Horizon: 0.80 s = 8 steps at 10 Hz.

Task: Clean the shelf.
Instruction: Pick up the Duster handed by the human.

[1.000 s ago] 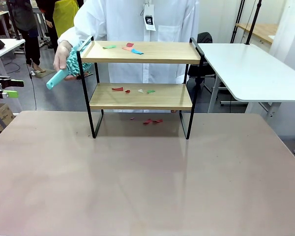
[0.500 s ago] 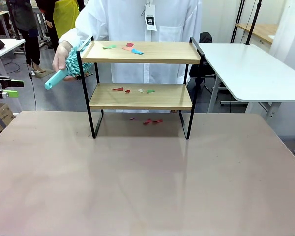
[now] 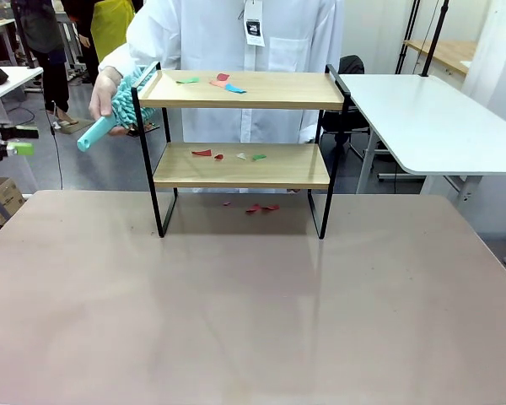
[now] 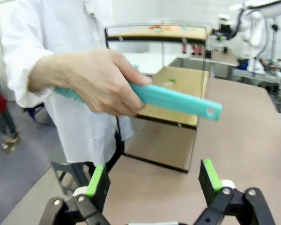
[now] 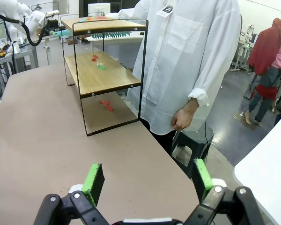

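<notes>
Person's hand (image 3: 105, 89) holds a teal duster (image 3: 126, 105) at the shelf (image 3: 261, 89).
Front view: the shelf stands at the far middle of the table (image 3: 236, 321), with paper scraps (image 3: 223, 83) on both boards and on the table under it; the duster is at its left end. Left wrist view: the left gripper (image 4: 154, 180) has its jaws wide with nothing between them, and the duster handle is near in front. Right wrist view: the right gripper (image 5: 147, 180) is also wide and empty, well apart from the shelf.
</notes>
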Each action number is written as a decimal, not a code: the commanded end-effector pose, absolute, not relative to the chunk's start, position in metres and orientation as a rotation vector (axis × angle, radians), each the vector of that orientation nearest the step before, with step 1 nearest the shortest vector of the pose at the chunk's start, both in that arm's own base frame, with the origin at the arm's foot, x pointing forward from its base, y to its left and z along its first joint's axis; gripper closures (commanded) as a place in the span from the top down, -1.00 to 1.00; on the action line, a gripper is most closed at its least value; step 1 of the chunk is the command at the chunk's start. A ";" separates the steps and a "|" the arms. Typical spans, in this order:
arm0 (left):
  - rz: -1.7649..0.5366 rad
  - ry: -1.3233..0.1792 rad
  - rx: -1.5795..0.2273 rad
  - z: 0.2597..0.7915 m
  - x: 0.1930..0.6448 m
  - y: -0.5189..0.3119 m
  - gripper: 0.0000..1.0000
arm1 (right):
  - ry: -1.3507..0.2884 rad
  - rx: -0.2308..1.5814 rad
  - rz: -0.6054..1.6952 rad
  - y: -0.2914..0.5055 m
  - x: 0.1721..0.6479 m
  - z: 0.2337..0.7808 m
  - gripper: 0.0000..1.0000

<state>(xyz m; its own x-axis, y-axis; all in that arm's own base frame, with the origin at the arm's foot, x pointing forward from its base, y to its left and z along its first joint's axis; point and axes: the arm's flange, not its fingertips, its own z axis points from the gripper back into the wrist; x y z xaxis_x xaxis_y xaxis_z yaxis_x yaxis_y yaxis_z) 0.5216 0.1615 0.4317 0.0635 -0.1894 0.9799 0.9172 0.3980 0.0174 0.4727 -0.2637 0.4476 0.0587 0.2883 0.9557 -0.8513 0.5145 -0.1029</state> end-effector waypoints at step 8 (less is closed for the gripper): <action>-0.529 -1.162 -0.268 0.552 0.432 -0.032 1.00 | -1.221 0.577 0.941 -0.263 0.474 0.449 1.00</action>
